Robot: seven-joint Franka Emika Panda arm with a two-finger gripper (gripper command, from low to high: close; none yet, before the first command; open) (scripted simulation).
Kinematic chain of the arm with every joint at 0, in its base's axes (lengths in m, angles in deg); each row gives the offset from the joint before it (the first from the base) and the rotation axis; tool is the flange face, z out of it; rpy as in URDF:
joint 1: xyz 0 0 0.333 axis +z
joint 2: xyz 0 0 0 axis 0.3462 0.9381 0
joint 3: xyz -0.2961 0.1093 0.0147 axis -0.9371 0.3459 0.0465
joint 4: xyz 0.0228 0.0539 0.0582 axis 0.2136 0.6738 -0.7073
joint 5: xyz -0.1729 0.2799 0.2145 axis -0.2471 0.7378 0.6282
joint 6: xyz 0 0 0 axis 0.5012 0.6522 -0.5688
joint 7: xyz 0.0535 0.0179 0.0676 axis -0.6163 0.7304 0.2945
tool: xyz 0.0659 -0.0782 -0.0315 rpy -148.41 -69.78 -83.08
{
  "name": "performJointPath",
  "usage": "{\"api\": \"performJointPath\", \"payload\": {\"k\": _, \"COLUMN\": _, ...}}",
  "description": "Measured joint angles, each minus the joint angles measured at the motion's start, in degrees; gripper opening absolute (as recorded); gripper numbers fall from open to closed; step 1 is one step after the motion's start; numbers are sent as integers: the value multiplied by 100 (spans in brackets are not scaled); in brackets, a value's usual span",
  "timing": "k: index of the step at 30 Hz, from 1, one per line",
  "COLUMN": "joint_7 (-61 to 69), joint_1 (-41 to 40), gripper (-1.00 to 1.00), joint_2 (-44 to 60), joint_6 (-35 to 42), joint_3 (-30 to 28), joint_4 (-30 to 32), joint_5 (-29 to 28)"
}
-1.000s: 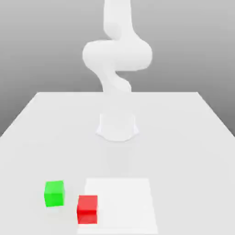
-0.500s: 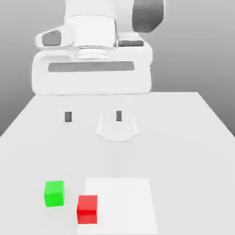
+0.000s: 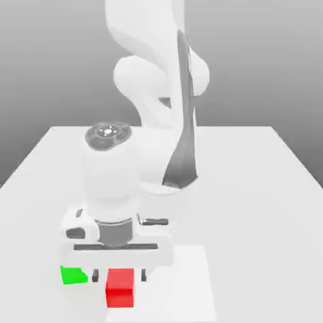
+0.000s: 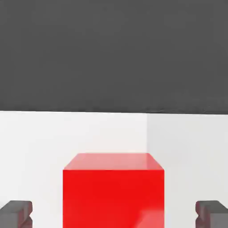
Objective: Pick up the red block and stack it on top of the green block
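The red block (image 3: 120, 287) rests on the table near its front edge, at the left rim of a white square patch. My gripper (image 3: 120, 276) hangs directly over it, open, one dark fingertip (image 3: 96, 276) on each side of the cube and clear of its faces. In the hand view the red block (image 4: 113, 190) fills the gap between the two grey fingertips (image 4: 16, 213), with space left on both sides. The green block (image 3: 73, 275) sits just to the exterior view's left of the red one, its upper part covered by the hand.
A white square patch (image 3: 183, 287) marks the table under and to the exterior view's right of the red block. The arm's round base (image 3: 165, 180) stands mid-table behind the hand. The table's front edge lies close below the blocks.
The hand has dropped from high above the table's middle down and forward to the red block, its fingers now straddling the cube. Both blocks have stayed where they were.
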Motion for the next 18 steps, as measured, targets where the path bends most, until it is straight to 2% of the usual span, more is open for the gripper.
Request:
{"api": "performJointPath", "payload": {"k": 6, "joint_7": -4, "joint_1": -11, "gripper": -100, "joint_2": 17, "joint_6": -10, "joint_3": 12, "joint_4": -2, "joint_5": -6}}
{"api": "performJointPath", "payload": {"k": 11, "joint_7": -222, "joint_1": 84, "gripper": -100, "joint_2": -881, "joint_6": 740, "joint_3": -154, "joint_4": 141, "joint_5": -308}}
{"api": "performJointPath", "payload": {"k": 18, "joint_7": 442, "joint_1": -877, "gripper": -100, "joint_2": -1897, "joint_6": 1207, "joint_3": -690, "joint_4": 682, "joint_5": -596}}
